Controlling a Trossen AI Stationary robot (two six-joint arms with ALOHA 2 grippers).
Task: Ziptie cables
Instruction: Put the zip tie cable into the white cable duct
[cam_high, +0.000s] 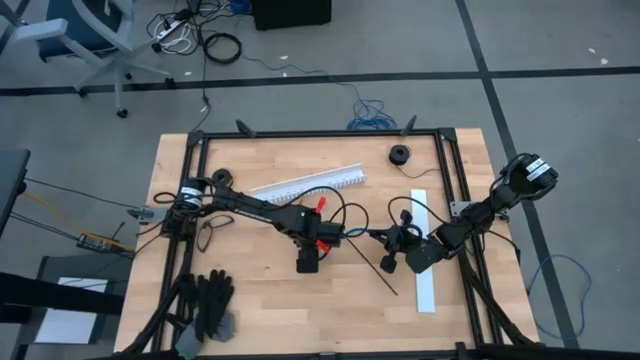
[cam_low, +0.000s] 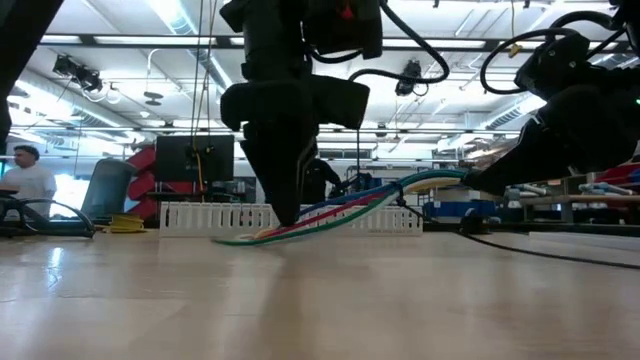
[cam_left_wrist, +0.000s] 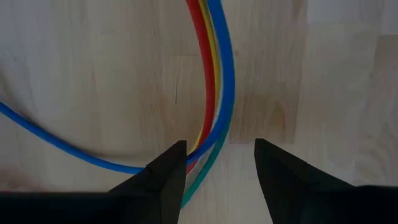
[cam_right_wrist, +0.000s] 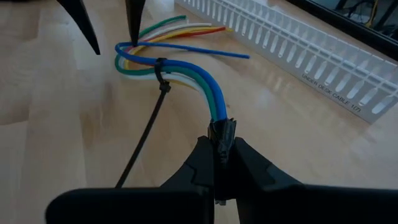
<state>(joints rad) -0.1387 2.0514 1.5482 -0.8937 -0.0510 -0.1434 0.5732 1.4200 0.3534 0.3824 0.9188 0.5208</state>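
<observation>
Black zip tie (cam_right_wrist: 147, 132) circles thin multicoloured cables (cam_right_wrist: 186, 71); we note right gripper (cam_right_wrist: 222, 151) jaws clamping them, left gripper (cam_left_wrist: 217, 163) jaws parted.

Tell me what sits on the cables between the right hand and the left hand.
A black zip tie loops around the cables between the right hand and the left hand, its tail trailing over bare wood; right wrist view.

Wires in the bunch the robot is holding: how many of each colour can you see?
Going by the right wrist view of the cables, as far as they can be told apart:
Blue: 1
Green: 1
Red: 1
Yellow: 1
White: 1
Total: 5
A black zip tie wraps them; the right gripper holds their end.
</observation>
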